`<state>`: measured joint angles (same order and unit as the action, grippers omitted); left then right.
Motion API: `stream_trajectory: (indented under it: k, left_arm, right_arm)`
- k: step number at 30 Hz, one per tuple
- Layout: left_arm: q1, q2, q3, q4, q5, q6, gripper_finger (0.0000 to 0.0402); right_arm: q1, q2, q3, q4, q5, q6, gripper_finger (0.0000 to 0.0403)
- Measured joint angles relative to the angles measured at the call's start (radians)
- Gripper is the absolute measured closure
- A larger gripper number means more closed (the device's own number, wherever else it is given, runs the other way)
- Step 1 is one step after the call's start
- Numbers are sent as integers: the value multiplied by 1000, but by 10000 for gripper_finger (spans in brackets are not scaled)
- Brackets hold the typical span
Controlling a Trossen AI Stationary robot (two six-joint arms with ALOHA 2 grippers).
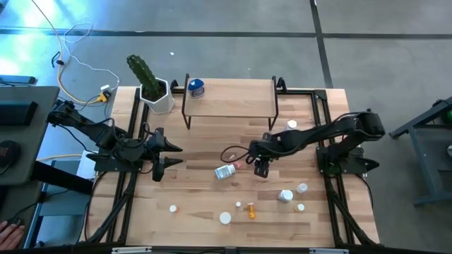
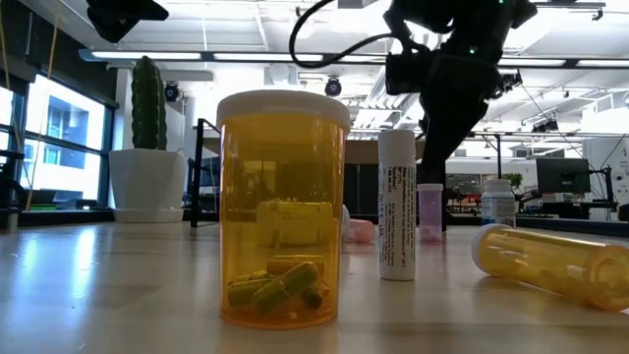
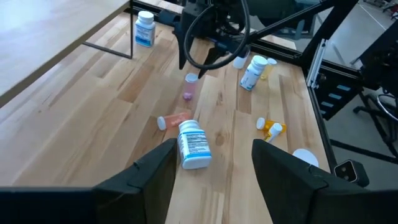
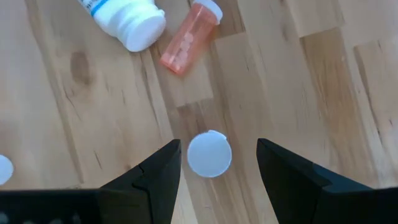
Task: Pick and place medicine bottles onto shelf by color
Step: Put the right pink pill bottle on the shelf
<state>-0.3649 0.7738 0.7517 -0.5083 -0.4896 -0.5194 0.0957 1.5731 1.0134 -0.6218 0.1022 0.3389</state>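
Left gripper (image 1: 157, 156) hangs at table's left side, jaws apart, nothing btwn. Blue bottle (image 1: 196, 87) stands on the shelf (image 1: 233, 95). White bottle (image 1: 224, 171) lies mid-table. Right gripper (image 1: 262, 168) open over white-capped vial (image 4: 209, 154).

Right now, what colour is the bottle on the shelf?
Blue with a blue cap, the bottle shows best in the high view.
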Motion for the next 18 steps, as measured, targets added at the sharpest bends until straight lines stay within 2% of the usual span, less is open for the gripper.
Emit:
stream_trajectory:
  k: [14,18]
  left_arm:
    - [0,0,0,-3,0,0,204]
    - [0,0,0,-3,0,0,204]
  right_arm:
    - [0,59,0,13,-1,3,202]
    - [-4,59,0,11,-6,5,226]
